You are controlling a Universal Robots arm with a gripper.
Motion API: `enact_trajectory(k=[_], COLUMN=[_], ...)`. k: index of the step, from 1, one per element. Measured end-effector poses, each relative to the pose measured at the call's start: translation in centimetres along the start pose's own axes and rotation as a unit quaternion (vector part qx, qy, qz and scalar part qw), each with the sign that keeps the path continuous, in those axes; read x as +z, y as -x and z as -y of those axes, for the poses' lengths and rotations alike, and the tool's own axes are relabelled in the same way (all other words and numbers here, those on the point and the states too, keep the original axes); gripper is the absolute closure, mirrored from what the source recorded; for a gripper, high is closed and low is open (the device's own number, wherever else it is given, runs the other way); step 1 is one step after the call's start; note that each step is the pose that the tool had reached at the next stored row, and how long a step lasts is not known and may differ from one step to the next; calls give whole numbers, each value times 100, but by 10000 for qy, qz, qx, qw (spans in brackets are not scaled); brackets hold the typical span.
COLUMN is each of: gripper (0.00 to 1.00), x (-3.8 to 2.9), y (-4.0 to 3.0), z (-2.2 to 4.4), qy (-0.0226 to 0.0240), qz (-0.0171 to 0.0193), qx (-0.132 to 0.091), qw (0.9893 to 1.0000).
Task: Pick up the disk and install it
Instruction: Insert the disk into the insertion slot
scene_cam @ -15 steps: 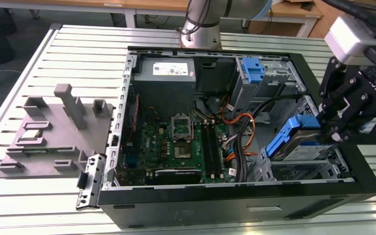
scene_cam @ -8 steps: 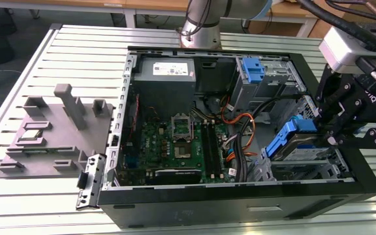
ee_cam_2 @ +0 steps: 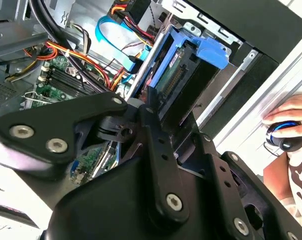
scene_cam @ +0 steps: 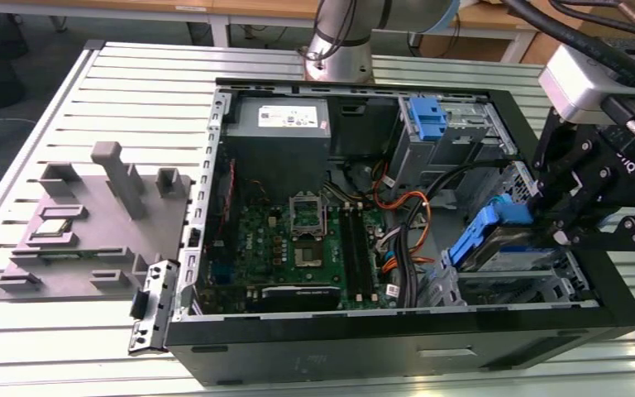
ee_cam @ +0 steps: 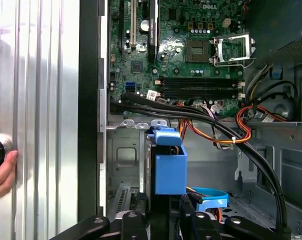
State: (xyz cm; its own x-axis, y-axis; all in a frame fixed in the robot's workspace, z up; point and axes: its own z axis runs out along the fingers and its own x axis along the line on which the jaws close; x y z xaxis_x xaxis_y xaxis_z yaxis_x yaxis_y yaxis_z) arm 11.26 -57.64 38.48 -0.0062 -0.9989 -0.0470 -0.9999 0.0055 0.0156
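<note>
Computer case (scene_cam: 329, 351), side open. At the case's front bay we see the gripper (scene_cam: 536, 225) clamped on the disk (scene_cam: 492, 241), which sits tilted and partly entered. We judge that loose cables (scene_cam: 408, 208) deeper in the case could snag its rails and jam it.

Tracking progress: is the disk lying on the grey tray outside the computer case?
No, the disk is tilted up inside the case, held by the claw.
</note>
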Motion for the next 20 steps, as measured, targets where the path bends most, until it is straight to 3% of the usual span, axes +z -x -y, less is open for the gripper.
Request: enact_trajectory(k=[2,7,13,20], gripper=[58,58,58,58], x=[1,8,73,136], y=[-1,0,10,97], z=[0,-3,-59,-87], qy=[0,-3,-84,-137], qz=[0,5,18,20], qx=[0,0,-11,-16], qw=[10000,10000,10000,9999])
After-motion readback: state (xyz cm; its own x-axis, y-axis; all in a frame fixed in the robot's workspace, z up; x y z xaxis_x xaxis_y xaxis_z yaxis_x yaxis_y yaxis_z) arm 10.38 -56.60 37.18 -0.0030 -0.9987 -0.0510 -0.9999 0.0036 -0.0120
